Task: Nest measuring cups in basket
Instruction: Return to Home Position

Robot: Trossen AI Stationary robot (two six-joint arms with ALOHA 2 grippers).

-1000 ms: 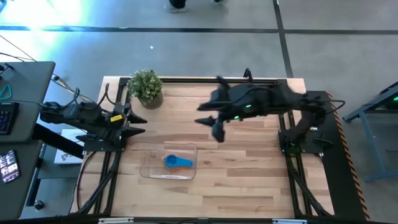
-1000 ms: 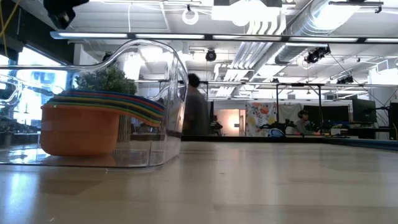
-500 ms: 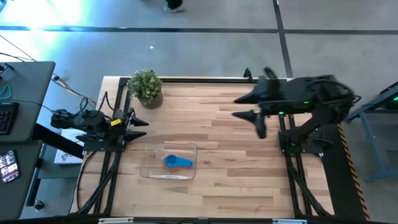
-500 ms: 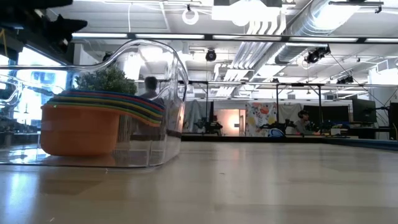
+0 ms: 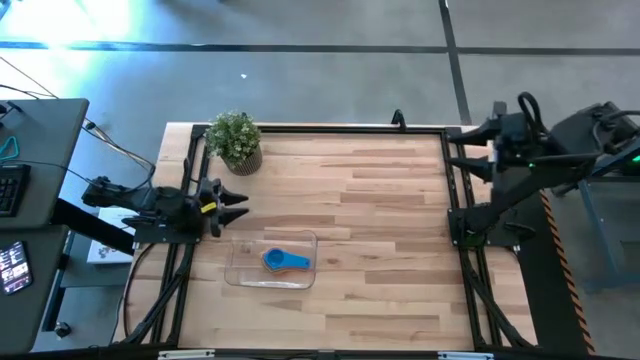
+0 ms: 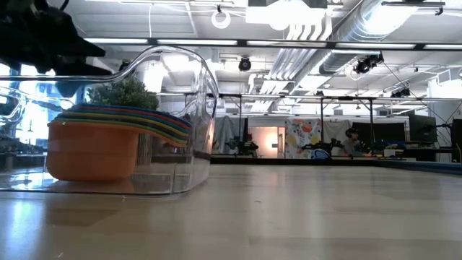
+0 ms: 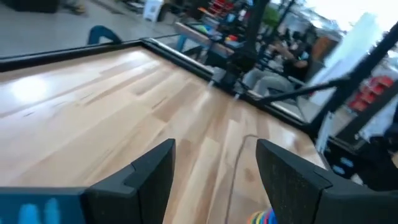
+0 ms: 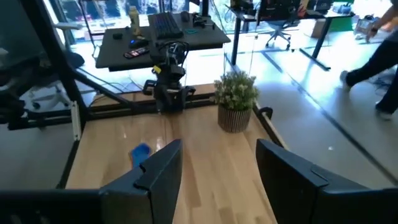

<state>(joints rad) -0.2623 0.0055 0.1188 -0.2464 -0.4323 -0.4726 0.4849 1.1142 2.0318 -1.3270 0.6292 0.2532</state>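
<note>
The left gripper is hovering over the left edge of the light wooden table. In its own wrist view the left gripper is holding its two dark fingers wide apart, and nothing is sitting between them. Near it, toward the table's front, the clear, shallow, rectangular plastic basket with rounded corners is resting flat on the wood.

Inside the basket the graded round plastic measuring cups are lying nested as one stack. From above a blue cup is showing on top, with its blue handle pointing right. In the low view the measuring cups are sitting on the floor of the basket, an orange cup outermost and thin coloured rims fanning out above it.

Beyond the left gripper, at the far-left corner of the table, a small potted green plant is standing upright, apart from the basket.

The right gripper is hanging over the table's far-right edge, well apart from the basket. Its wrist view is showing the right gripper spread open and empty, looking across the table toward the plant.
</note>
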